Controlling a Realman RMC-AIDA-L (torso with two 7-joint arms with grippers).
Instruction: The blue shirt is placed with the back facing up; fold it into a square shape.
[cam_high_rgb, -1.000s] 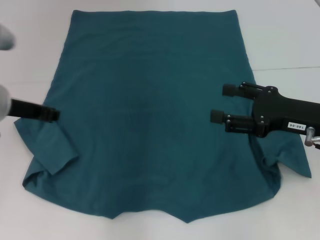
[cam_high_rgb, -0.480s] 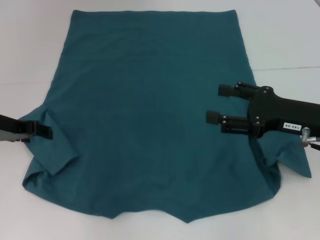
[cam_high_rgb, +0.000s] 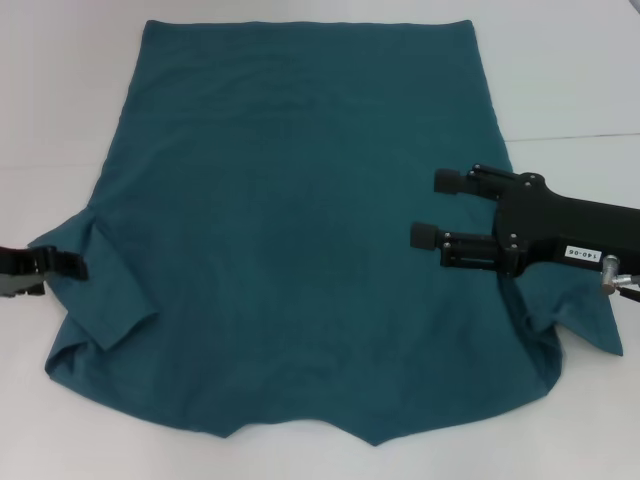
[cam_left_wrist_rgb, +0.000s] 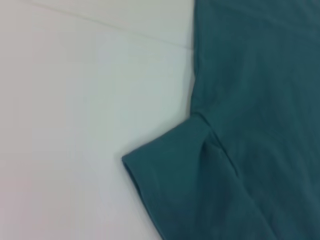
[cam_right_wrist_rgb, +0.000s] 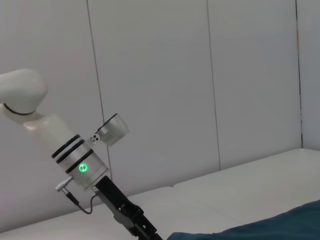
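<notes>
Teal-blue cotton short-sleeved T-shirt (cam_high_rgb: 300, 220) flat, plain side up | left gripper (cam_high_rgb: 55, 265) at sleeve edge, grip unclear | right gripper (cam_high_rgb: 428, 208) hovering, released | pinch sleeve hem squarely, fold inward.

The blue shirt (cam_high_rgb: 300, 230) is a dark teal, plain-faced T-shirt spread flat on the white table (cam_high_rgb: 560, 70), its straight hem toward the table's far edge and its neckline toward the near edge. Its left sleeve (cam_left_wrist_rgb: 170, 165) is creased and folded partly over the body, and the right sleeve is bunched.
</notes>
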